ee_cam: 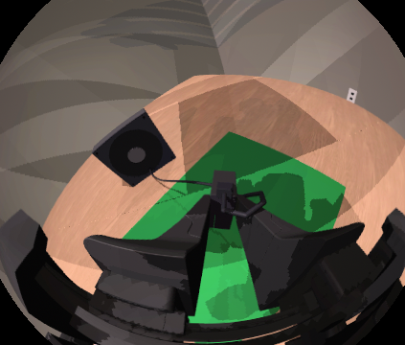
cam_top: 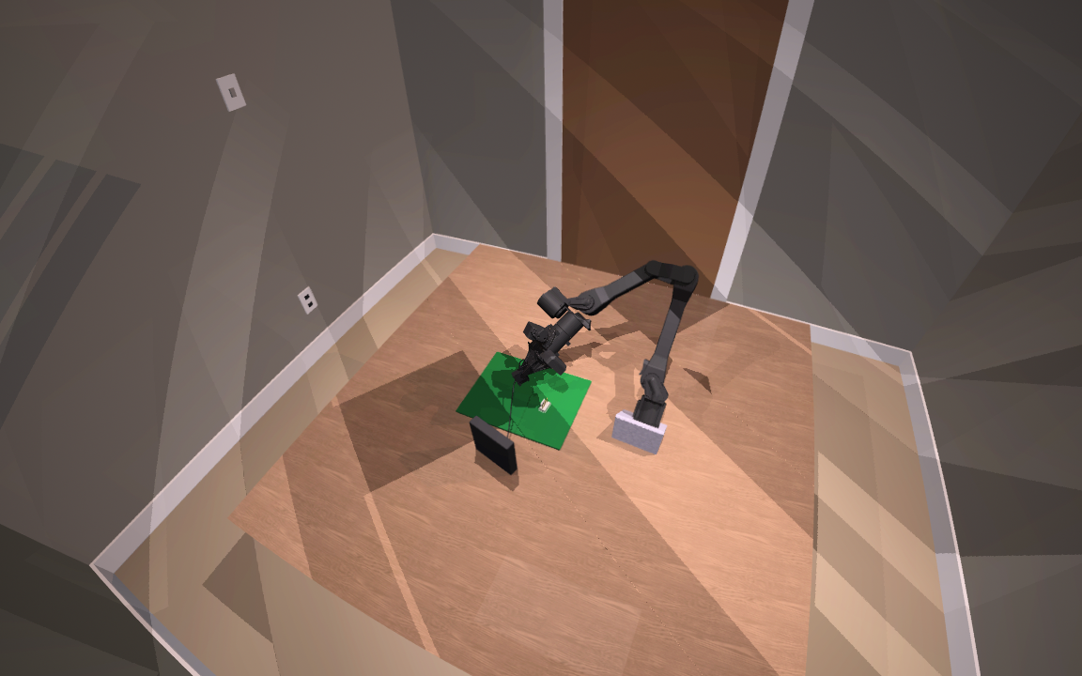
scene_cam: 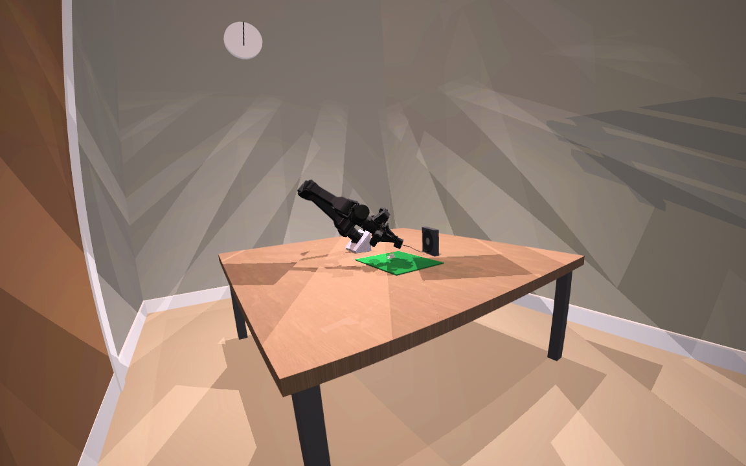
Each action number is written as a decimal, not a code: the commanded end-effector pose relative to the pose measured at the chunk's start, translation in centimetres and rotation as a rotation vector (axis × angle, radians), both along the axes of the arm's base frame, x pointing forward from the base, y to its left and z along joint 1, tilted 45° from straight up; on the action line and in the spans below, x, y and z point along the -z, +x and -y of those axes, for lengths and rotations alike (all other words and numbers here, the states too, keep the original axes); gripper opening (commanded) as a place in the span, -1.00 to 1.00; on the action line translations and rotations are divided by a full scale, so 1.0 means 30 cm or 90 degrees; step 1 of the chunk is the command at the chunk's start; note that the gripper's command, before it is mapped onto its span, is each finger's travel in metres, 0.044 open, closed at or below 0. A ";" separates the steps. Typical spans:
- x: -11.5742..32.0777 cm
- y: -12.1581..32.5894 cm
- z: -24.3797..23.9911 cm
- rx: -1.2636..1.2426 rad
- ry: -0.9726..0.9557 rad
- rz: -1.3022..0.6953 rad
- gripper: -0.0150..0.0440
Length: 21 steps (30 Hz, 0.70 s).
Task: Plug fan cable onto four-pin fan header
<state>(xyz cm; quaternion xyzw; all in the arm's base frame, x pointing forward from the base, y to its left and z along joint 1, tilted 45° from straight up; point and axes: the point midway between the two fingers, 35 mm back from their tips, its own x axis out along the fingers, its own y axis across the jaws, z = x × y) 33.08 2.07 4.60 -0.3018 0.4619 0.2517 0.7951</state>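
Note:
My gripper (cam_top: 522,375) (scene_cam: 397,242) (ee_cam: 221,199) is shut on the fan cable's black plug (ee_cam: 223,184), held at the fingertips, tilted and above the green board (cam_top: 572,405) (scene_cam: 423,263) (ee_cam: 324,186). The thin black cable (cam_top: 512,413) (ee_cam: 178,181) runs from the plug to the black fan (cam_top: 491,447) (scene_cam: 430,241) (ee_cam: 136,154), with a loop beside the plug. The small whitish fan header (cam_top: 546,406) (scene_cam: 390,255) stands on the board, apart from the plug. The header does not show in the wrist view; its pins are too small to tell.
The fan stands upright beside the board's edge. The arm's pale base block (cam_top: 638,434) (scene_cam: 358,241) is on the wooden table (cam_top: 562,538) (scene_cam: 329,312) (ee_cam: 82,225), on another side of the board.

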 end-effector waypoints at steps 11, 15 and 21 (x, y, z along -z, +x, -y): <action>-0.043 -0.018 0.010 -0.075 0.040 0.132 -0.49; -0.056 -0.025 0.013 -0.095 0.045 0.169 -0.49; -0.076 -0.040 0.017 -0.126 0.048 0.225 -0.49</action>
